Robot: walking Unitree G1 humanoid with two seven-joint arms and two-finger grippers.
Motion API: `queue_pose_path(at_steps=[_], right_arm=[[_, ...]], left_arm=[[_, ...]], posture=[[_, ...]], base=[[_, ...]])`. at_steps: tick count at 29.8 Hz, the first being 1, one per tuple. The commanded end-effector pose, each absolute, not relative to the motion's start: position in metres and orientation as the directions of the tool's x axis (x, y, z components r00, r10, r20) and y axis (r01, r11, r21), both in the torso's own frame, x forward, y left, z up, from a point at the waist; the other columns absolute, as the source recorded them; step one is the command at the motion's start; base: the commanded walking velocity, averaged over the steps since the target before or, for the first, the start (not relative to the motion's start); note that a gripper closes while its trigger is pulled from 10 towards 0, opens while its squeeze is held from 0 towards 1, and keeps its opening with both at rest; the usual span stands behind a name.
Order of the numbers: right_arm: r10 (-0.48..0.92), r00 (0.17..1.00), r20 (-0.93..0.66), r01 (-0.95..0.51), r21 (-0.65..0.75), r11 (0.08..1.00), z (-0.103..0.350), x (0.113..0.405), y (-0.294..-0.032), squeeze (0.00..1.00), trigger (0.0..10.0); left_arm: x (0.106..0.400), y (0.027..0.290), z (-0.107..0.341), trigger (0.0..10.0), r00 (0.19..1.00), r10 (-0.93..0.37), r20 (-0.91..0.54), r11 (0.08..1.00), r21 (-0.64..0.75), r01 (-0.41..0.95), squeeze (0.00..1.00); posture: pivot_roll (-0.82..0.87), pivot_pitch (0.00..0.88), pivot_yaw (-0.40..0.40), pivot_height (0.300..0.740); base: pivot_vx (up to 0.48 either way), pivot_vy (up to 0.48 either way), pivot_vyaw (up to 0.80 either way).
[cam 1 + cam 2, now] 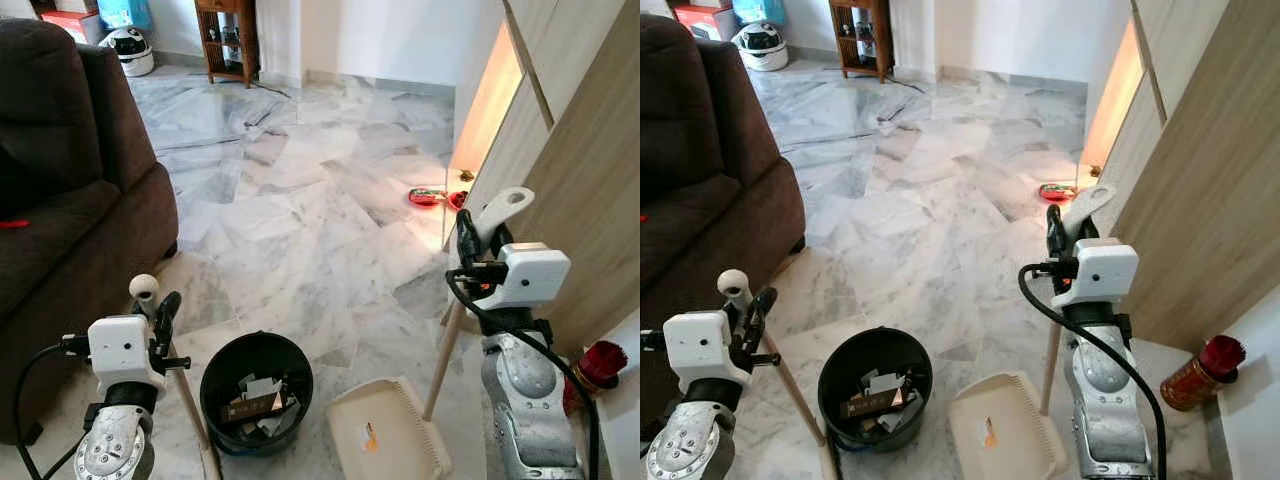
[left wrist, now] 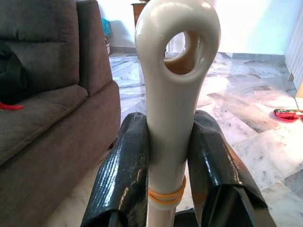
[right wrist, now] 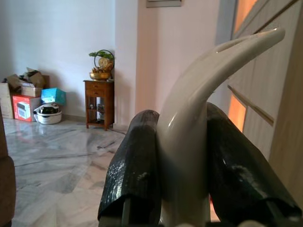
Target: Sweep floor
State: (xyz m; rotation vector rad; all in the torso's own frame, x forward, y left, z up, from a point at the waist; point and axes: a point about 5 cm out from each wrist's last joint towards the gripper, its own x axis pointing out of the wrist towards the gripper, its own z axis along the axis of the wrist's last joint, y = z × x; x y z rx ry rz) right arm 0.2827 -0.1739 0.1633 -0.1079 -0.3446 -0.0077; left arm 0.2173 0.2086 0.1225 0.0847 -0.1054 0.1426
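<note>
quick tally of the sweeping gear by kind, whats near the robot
Long cream handles, one clamped in each tool: 2 (left tool, right tool)
Dustpan, cream, on the floor: 1
Black bin with scraps inside: 1
Total: 4

The bin (image 1: 256, 390) stands on the floor (image 1: 300, 220) between the two grippers, with the dustpan (image 1: 385, 430) just beside it, toward the right gripper's fingers (image 3: 135, 165). The sofa (image 1: 60, 200) lies left of the left gripper's fingers (image 2: 125, 175). The wardrobe (image 1: 580, 180) stands right of the right fingers, and a cabinet (image 1: 228, 35) is far ahead.
</note>
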Motion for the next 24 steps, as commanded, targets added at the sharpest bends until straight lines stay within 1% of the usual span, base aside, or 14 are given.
queue_pose_path(at_steps=[1, 11, 15, 17, 19, 24], right_arm=[[-0.005, 0.923, 0.385, 0.043, -0.090, 0.995, 0.172, 0.286, -0.174, 0.00, 10.0], [-0.110, 0.919, 0.380, 0.146, -0.067, 0.987, 0.165, 0.294, -0.184, 0.00, 10.0], [-0.133, 0.934, 0.333, 0.160, -0.056, 0.985, 0.153, 0.295, -0.188, 0.00, 10.0], [-0.179, 0.934, 0.310, 0.193, -0.016, 0.981, 0.146, 0.293, -0.193, 0.00, 10.0], [-0.195, 0.933, 0.302, 0.212, -0.024, 0.977, 0.143, 0.291, -0.196, 0.00, 10.0], [-0.190, 0.936, 0.295, 0.205, -0.019, 0.979, 0.141, 0.293, -0.198, 0.00, 10.0]], left_arm=[[0.220, 0.206, 0.130, 10.0, 0.981, 0.135, 0.138, 0.986, 0.078, -0.147, 0.00], [0.219, 0.209, 0.132, 10.0, 0.979, 0.149, 0.136, 0.985, 0.066, -0.159, 0.00], [0.218, 0.209, 0.132, 10.0, 0.981, 0.144, 0.133, 0.985, 0.070, -0.155, 0.00], [0.216, 0.208, 0.131, 10.0, 0.981, 0.144, 0.130, 0.986, 0.069, -0.154, 0.00], [0.215, 0.208, 0.131, 10.0, 0.981, 0.144, 0.130, 0.986, 0.068, -0.153, 0.00], [0.215, 0.207, 0.133, 10.0, 0.981, 0.139, 0.136, 0.986, 0.070, -0.149, 0.00]], posture=[[0.00, 0.091, -0.016, 0.740], [0.01, 0.130, 0.002, 0.740], [0.01, 0.121, 0.004, 0.740], [0.02, 0.112, 0.008, 0.740], [0.02, 0.104, 0.009, 0.740], [0.02, 0.088, 0.008, 0.740]], base=[[0.000, 0.000, 0.00], [0.000, 0.000, 0.00], [0.000, 0.000, 0.00], [0.000, 0.000, 0.00], [0.000, 0.000, 0.00], [0.000, 0.000, 0.00]])
